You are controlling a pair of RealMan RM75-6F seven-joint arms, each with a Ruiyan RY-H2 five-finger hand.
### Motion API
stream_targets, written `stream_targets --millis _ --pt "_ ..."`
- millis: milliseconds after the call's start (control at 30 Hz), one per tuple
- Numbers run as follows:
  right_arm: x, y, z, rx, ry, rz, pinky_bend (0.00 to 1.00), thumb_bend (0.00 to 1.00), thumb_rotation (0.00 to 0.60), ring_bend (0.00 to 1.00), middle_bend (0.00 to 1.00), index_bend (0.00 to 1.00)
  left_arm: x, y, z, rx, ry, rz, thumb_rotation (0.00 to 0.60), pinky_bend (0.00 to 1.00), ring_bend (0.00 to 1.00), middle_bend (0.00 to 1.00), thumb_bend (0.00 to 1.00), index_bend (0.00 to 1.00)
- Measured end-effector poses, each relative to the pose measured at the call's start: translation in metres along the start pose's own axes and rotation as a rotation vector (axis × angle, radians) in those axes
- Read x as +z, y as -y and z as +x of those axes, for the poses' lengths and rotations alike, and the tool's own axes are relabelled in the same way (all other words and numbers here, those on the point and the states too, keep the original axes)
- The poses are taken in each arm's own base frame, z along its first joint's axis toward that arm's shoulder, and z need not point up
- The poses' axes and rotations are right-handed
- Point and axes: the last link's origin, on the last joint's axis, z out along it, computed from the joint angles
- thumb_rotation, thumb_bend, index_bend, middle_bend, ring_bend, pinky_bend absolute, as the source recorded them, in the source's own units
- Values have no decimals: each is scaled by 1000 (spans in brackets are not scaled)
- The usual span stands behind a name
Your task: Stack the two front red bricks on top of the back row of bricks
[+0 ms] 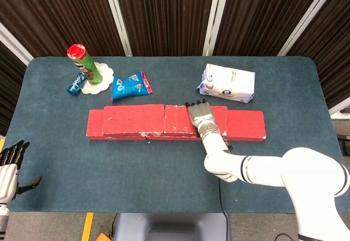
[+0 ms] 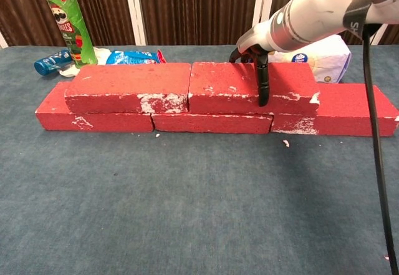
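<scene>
Bricks: two red bricks lay end to end on top of a back row of three, in the middle of the frame.
Left upper brick (image 2: 128,86): it sat over the joint of the bottom row (image 2: 93,120), nearly touching its neighbour, so I judged it already placed.
Right upper brick (image 2: 252,86): it lay across the second joint below, in the centre of the chest view, with a thin seam between it and the left one.
Right hand (image 2: 259,60): it rested on the top of the right upper brick, a dark thumb hanging down the front face and the fingers (image 1: 199,110) flat along the top toward the back edge; it looked like a grip for nudging the brick into line with its neighbour, not for lifting.
Left hand (image 1: 10,167): at the lower left edge of the head view, off the table, it held nothing, fingers apart and the thumb out to the side.
Table (image 1: 164,164): blue cloth, bare in front of the bricks.
Behind the wall: a green Pringles can (image 1: 83,64) and blue snack packets (image 1: 130,85) at the upper left, a white pack of tissues (image 1: 227,83) at the upper right, all well clear of the work.
Progress: the stacking seemed almost finished, with only alignment and release left.
</scene>
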Motion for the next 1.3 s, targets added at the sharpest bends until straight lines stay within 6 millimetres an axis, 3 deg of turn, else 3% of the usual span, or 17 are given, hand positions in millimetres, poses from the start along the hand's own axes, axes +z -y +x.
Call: stream_targets --millis 433,1300 --pt "0 0 1 8 -3 -8 0 0 600 45 168 176 0 0 -1 4 4 7 600 20 0 0 228 0" --pt "-2 4 2 22 -9 5 0 0 600 19 131 173 0 0 0 -2 7 15 600 20 0 0 230 0"
